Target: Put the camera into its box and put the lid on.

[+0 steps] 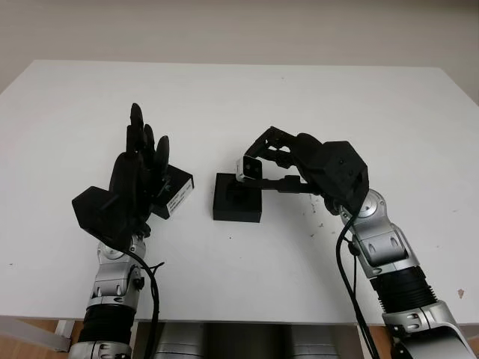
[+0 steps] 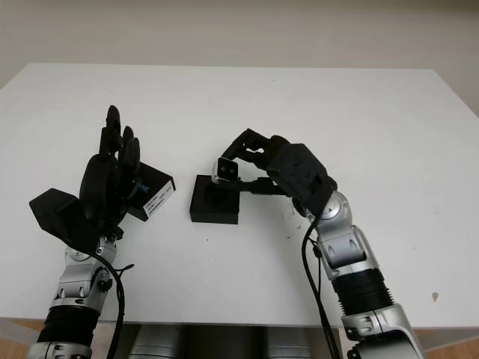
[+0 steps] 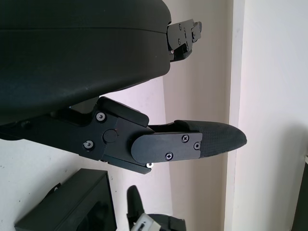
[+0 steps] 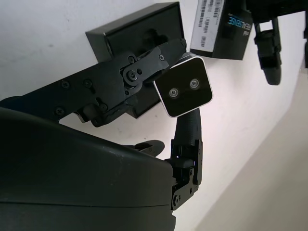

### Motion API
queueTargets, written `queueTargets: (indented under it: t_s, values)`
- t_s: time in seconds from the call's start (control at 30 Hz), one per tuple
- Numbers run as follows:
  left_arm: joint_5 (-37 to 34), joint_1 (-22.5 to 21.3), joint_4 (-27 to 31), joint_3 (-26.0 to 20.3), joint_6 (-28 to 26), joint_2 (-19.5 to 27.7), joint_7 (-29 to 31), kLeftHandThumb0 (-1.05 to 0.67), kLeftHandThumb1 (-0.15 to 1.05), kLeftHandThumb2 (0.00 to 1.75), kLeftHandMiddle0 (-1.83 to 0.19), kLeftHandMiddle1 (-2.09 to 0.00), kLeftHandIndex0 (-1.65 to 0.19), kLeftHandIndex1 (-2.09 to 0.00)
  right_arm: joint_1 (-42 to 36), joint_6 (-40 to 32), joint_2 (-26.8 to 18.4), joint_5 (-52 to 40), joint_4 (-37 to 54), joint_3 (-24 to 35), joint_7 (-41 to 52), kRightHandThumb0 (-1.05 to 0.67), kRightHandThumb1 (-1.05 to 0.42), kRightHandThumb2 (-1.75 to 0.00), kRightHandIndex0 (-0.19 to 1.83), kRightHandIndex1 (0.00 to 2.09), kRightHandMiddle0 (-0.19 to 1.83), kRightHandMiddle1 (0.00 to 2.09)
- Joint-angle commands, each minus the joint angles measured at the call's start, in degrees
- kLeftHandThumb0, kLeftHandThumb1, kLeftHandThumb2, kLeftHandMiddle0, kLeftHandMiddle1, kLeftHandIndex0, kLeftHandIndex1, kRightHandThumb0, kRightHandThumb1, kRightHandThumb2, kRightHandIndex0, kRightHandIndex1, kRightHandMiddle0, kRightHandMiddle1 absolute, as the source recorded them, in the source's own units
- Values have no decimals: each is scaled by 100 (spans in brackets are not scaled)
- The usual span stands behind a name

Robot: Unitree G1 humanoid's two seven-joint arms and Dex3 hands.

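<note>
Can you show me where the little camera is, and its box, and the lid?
camera (image 4: 184,91): right wrist view, on its silver front face between the two lenses.
box (image 1: 238,208): left eye view, on its black front wall.
lid (image 2: 153,191): right eye view, on its white label side.

Right hand (image 1: 263,166) clenched, left hand (image 1: 138,168) open

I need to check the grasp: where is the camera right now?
The camera is pinched in the right hand, held just above the open black box near the table's middle.
</note>
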State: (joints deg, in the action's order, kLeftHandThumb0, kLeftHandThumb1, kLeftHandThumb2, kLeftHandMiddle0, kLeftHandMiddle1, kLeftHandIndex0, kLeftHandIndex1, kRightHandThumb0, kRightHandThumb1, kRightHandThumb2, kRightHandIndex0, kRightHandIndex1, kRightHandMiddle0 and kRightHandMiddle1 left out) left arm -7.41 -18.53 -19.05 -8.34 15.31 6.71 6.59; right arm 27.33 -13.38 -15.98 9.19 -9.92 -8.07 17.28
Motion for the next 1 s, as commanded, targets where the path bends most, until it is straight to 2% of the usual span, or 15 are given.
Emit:
queueTargets:
  t_s: [0.0, 0.47, 0.97]
  values:
    - [-25, -34, 83, -24, 1, -4, -10, -78, 105, 44, 18, -5, 19, -4, -2, -61, 70, 20, 138, -31, -41, -42, -89, -5, 39, 5, 33, 182]
    - [-44, -17, 94, -20, 20, -16, -57, -78, 105, 44, 18, -5, 19, -3, -117, -438, 234, 238, 287, -213, -222, -36, -91, -6, 37, 4, 31, 177]
    - [-59, -7, 73, -4, -19, -8, -53, -78, 105, 43, 18, -5, 19, -2, -175, -469, 179, 637, 429, -375, -411, -35, -92, -6, 38, 5, 30, 177]
